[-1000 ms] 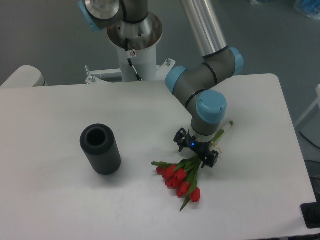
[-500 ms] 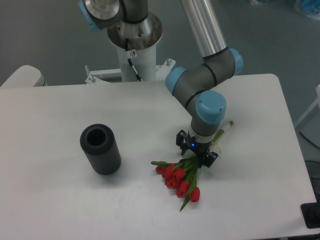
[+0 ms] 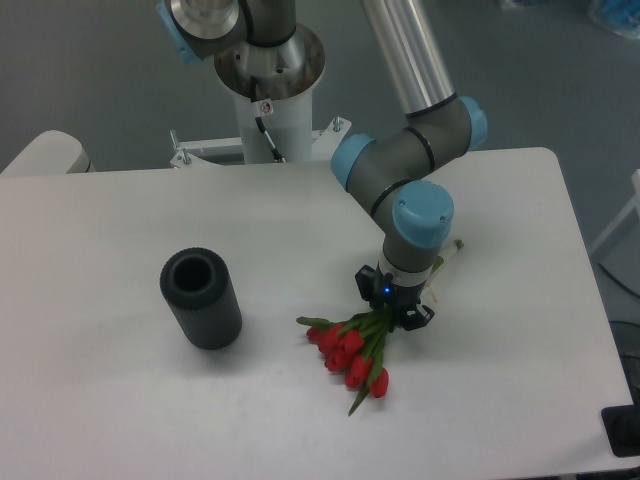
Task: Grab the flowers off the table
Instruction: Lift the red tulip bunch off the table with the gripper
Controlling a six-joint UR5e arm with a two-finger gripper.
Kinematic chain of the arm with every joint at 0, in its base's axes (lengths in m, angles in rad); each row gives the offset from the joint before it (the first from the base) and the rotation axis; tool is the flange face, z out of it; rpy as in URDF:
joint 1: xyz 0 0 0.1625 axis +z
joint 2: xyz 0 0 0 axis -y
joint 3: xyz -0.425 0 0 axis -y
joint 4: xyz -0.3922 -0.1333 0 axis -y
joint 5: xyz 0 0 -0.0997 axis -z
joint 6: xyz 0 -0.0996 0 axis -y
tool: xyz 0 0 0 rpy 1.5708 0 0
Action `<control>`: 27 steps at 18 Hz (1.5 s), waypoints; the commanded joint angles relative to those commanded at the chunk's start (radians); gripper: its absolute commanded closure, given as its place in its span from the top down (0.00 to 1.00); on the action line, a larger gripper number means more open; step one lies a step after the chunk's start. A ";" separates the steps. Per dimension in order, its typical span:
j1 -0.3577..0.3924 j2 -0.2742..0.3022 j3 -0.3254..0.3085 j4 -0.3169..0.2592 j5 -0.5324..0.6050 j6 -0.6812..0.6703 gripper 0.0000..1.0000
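While over the white matte counter [image 3: 120,400], black two-finger jaws [image 3: 393,307] clenched on green stems of red tulip bunch [image 3: 350,350], right of dark ribbed cylinder vase [image 3: 200,298].

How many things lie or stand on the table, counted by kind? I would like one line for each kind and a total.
Flowers (one bunch of red tulips): 1
Vase (dark grey, ribbed): 1
Total on the table: 2
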 joint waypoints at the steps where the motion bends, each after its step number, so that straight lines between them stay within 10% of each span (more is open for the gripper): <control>1: 0.000 0.000 0.000 0.000 -0.002 0.000 0.26; 16: -0.003 0.041 0.055 -0.005 -0.021 -0.001 0.21; 27: 0.026 0.189 0.072 -0.017 -0.389 -0.014 0.17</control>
